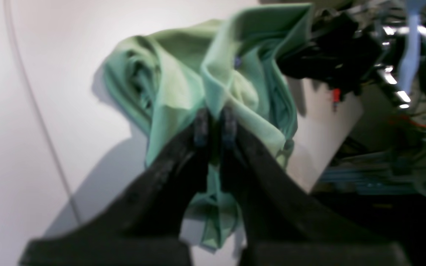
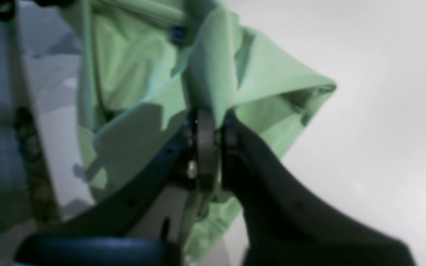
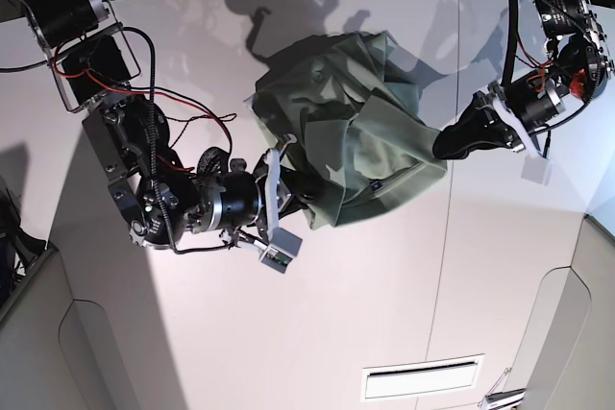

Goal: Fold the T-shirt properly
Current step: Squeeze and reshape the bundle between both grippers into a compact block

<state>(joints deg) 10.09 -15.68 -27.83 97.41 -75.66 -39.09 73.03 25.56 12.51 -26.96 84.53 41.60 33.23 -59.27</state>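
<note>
Pinching cloth on both sides, fold not started. Nearest in the base view, the right gripper (image 3: 296,191) sits at scene left, clenched on a lower edge of the T-shirt (image 3: 346,136); right wrist view shows its fingers (image 2: 205,147) pressed together with a pale green fold caught between them. Left gripper (image 1: 215,125) comes in from scene right, also clamped on fabric, a ridge of cloth wedged between the jaws in its wrist view. In the base view it meets the shirt's right edge (image 3: 452,146). Shirt itself is a crumpled, bunched heap strung between the two arms over the white table (image 3: 384,314), far part reaching toward the table's back edge. A small navy tag shows in folds; collar and sleeves can't be sorted out. Progress judgement: early. Nothing flat, no fold made. Left to do: spread it out, smooth it, then fold sleeves and body.
</note>
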